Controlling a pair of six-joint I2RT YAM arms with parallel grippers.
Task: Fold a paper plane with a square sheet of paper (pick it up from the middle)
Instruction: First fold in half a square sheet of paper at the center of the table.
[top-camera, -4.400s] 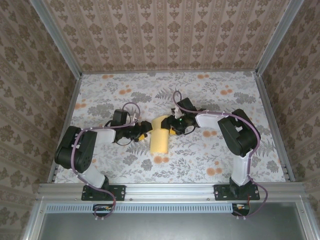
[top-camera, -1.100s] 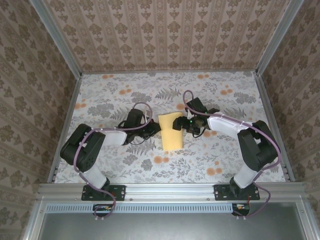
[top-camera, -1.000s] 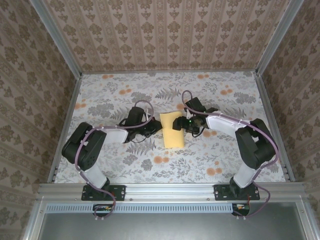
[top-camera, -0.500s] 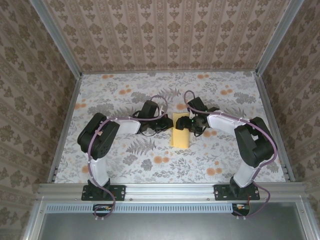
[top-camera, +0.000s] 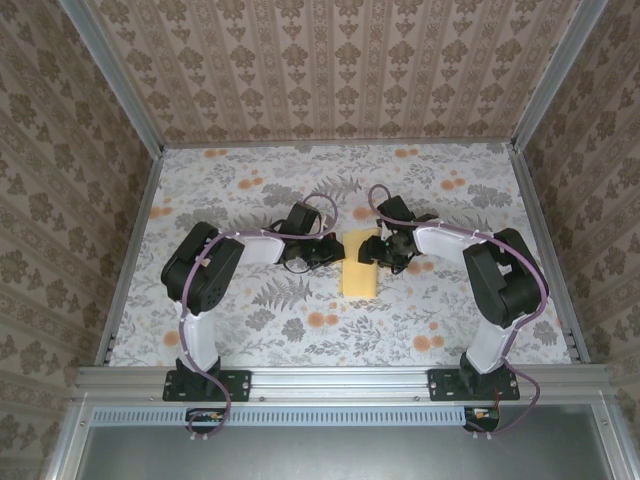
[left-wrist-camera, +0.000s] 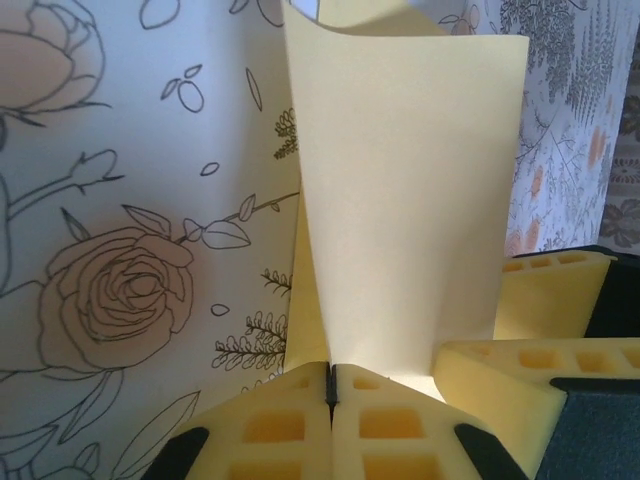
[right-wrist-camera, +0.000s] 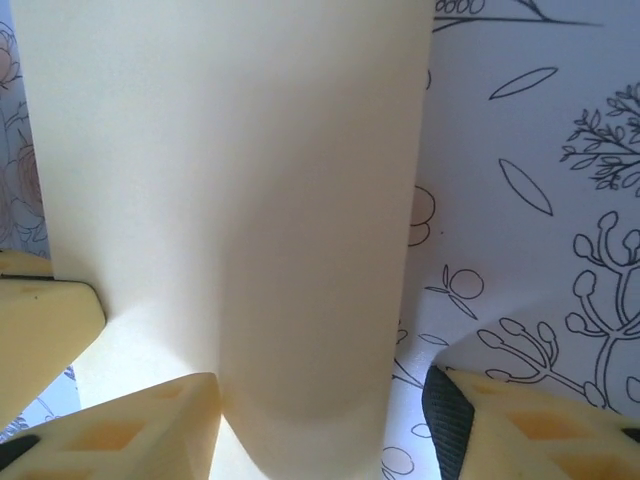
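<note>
Currently, the tabletop (top-camera: 250, 190) carries the square sheet of paper (top-camera: 360, 272) at its centre, doubled over into a narrow strip that runs near-to-far between the two arms. The left gripper (top-camera: 333, 250) is clenched on the sheet's left edge. In the left wrist view the paper rises straight out of the seam between its pads (left-wrist-camera: 400, 425), which presumably keeps the layers aligned. The right gripper (top-camera: 376, 250) stands released, its fingers (right-wrist-camera: 520, 430) apart astride the rounded fold, apparently positioned to press the crease flat. Compared with about four seconds earlier, the sheet lies further right and looks narrower, its loose curl drawn tighter. Both arms have shifted with it, the left arm reaching well across.
</note>
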